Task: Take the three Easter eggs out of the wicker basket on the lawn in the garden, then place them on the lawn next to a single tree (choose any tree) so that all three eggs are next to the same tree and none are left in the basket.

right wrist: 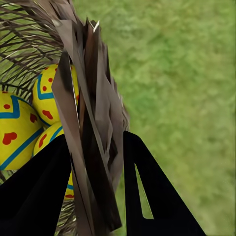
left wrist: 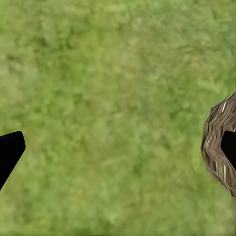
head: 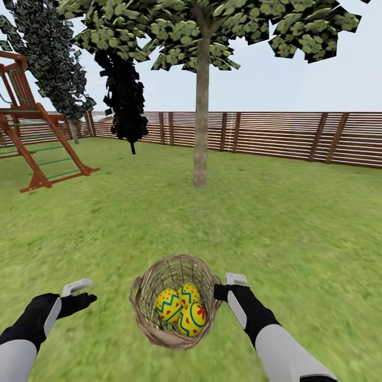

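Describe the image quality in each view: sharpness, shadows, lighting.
Head view: flat, even light, no cast shadows under the tree or wicker basket. Left wrist view: lawn a soft, smeared blur. Right wrist view: basket rim large and jagged between the right tool fingers; eggs fairly crisp.

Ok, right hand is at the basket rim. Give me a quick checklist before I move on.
1. Right hand astride the wicker basket wall, one finger inside, one outside: ok.
2. Firm clamp on the wall: cannot tell.
3. All three Easter eggs in the basket: ok.
4. Left hand open over bare lawn, apart from the basket: ok.
5. Tree ahead, open grass up to its trunk: ok.
6. Eggs next to the tree: not ok, not yet moved.
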